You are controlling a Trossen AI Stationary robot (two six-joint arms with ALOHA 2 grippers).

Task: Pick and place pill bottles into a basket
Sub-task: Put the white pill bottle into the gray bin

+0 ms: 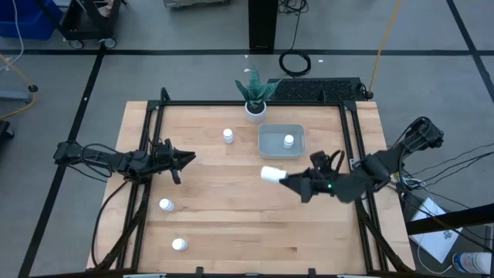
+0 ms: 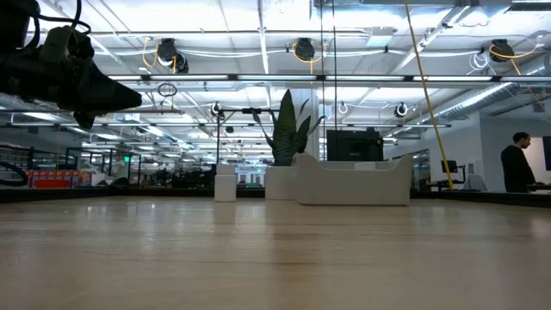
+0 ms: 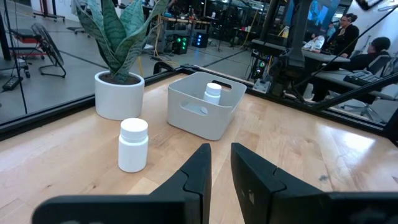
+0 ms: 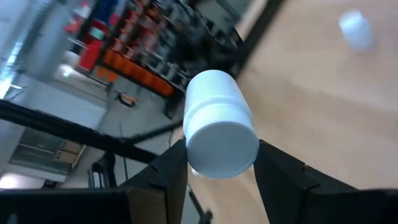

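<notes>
Room I see: grey floor (image 1: 193, 77) with black tape lines | ceiling light strips (image 2: 258, 52) | wooden counter (image 1: 231, 216) | seated people (image 3: 354, 43) at desks.

- A white pill bottle (image 4: 219, 124) fills the centre of the frame, its ribbed cap end turned toward the camera.
- The right gripper (image 4: 221, 165) clamps it, one dark finger on each side in the lower part of the frame.
- Pale wooden table (image 4: 311, 93) covers the right side.
- A second bottle (image 4: 356, 29), blurred, lies in the upper right.
- Red and orange shelving (image 4: 124, 43) and dark frame bars fill the upper left.
</notes>
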